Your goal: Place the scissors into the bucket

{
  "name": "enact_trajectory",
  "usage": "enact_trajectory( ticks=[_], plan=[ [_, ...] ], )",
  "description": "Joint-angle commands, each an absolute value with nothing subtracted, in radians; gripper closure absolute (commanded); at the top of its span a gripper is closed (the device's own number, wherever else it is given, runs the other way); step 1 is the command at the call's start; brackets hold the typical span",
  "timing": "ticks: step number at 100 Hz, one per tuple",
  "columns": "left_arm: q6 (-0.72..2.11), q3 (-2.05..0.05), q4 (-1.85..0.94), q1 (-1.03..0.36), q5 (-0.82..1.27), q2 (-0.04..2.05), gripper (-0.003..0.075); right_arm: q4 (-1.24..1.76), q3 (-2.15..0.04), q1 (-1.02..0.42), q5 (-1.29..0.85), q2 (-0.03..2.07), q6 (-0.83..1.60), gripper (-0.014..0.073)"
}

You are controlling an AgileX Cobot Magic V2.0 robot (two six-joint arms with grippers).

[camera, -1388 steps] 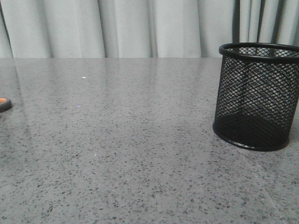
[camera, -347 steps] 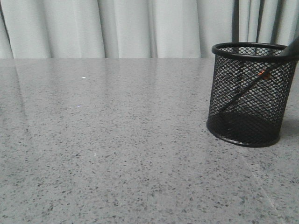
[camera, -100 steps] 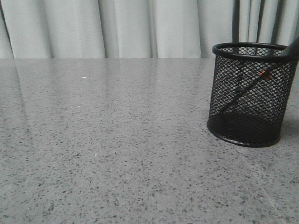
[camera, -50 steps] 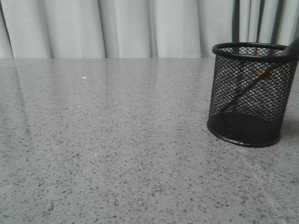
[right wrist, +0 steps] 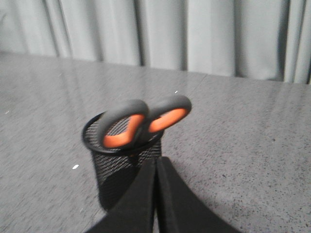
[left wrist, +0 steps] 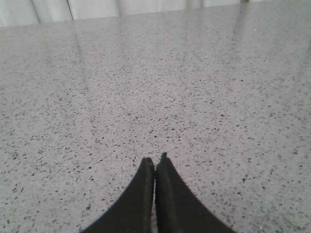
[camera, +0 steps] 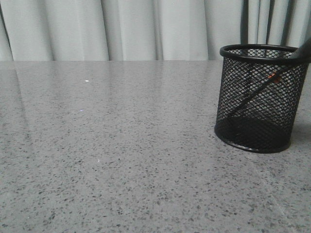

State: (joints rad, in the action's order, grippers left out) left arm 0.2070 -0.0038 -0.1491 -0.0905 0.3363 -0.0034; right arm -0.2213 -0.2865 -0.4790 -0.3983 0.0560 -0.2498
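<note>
Scissors with grey, orange-lined handle loops point(right wrist: 141, 122) lean inside the black wire-mesh bucket point(camera: 260, 99); left gripper point(left wrist: 155, 164) and right gripper point(right wrist: 156, 162) both closed, empty.

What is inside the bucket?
The scissors stand tilted inside the bucket, blades down, handle loops above the rim. The mesh shows the blades and the orange pivot; the blade tips at the base cannot be seen.

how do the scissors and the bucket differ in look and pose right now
The bucket stands upright on the table; the scissors lean tilted inside it, blades down. The bucket is all black see-through wire mesh; the scissors have solid dark grey handle loops with orange inner trim. The bucket is wide and round, while the scissors are slim, their handles poking above its rim. Both are mostly dark.
</note>
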Motion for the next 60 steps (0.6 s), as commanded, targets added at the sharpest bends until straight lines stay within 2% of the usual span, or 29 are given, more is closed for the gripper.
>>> enact_trajectory(
  ticks=[1,20,43,60],
  plan=[
    [0.197,0.025,-0.154,-0.088,0.264,-0.028,0.0741,-0.154,-0.213,-0.359,-0.136,0.073,-0.261,0.0639],
    [0.197,0.025,-0.154,-0.088,0.264,-0.028,0.0741,-0.067,-0.06,-0.183,0.009,0.071,-0.259,0.0666],
    [0.197,0.025,-0.154,-0.088,0.264,-0.028,0.0741,-0.057,0.03,-0.172,0.0,0.071,-0.259,0.0666],
    [0.197,0.025,-0.154,-0.088,0.264,-0.028,0.0741,-0.051,0.026,-0.172,-0.18,0.071,-0.259,0.0666]
  ],
)
